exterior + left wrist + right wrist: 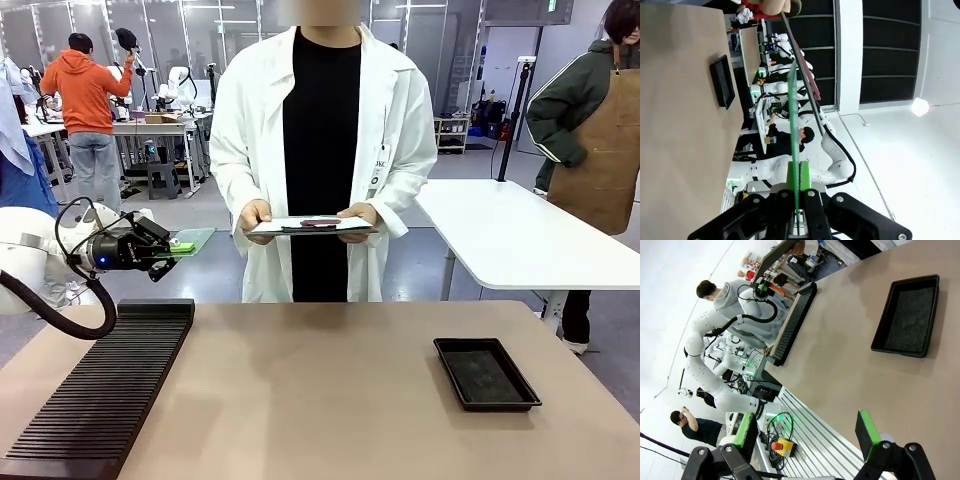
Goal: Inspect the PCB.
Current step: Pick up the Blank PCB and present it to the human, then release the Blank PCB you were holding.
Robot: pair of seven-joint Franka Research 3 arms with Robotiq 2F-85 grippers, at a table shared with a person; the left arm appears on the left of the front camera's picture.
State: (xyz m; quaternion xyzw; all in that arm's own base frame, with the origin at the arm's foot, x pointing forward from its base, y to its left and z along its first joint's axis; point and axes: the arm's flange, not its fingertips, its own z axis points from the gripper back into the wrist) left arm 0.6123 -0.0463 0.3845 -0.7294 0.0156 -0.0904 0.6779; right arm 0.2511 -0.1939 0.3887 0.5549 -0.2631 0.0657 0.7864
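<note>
Green and thin, the PCB lies flat in the air above and just beyond the far end of the black ribbed rack, well clear of the table. The left pincer is clenched on the board's near edge; in the left wrist view the board shows edge-on, rising from between the two green pads pressed against its faces. Far from the rack, toward the robot's right on the same table, sits a shallow black tray. The right pincer is released, its green pads wide apart with nothing between them, hanging over the table with the tray and the rack ahead of it. Beyond the rack's far end, across the table, a person in a white coat holds a clipboard level in both hands.
</note>
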